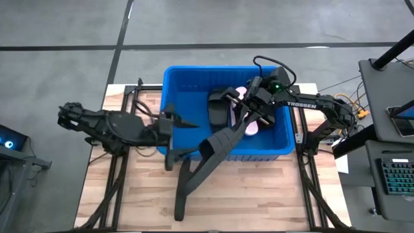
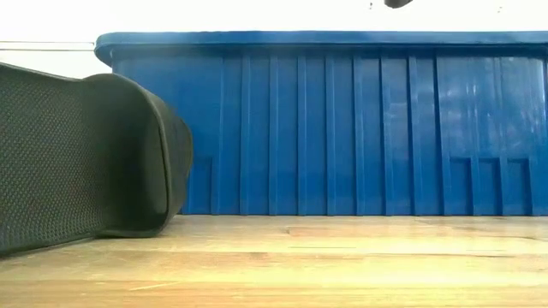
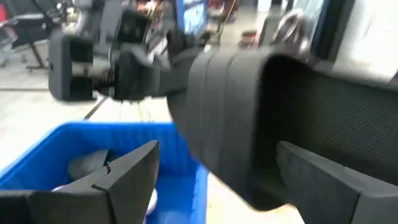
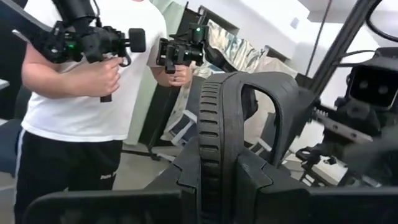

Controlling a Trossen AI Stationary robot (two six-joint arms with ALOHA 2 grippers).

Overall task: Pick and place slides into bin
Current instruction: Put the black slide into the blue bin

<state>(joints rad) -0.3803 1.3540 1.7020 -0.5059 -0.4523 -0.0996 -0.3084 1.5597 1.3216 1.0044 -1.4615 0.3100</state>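
A long black foam slide sandal [image 1: 223, 144] hangs tilted over the front wall of the bright blue ribbed plastic bin [image 1: 187, 83], its heel end reaching toward 7 o'clock above the pale wooden table [image 1: 259, 194]. The right hand [image 1: 253, 111], over the bin's middle, is nearly closed on this sandal's edge; the right wrist view shows the ribbed sole rim [image 4: 214, 143] clamped between its fingers. Inside the bin lie another black slide [image 1: 220, 107] and a pale pink slide [image 1: 252, 126], partly hidden by the arm. The left hand [image 1: 184, 123] sits at the bin's 9 o'clock wall, fingers spread wide and holding nothing. In the right wrist view a person in a white shirt [image 4: 81, 93] stands beyond, holding handled devices
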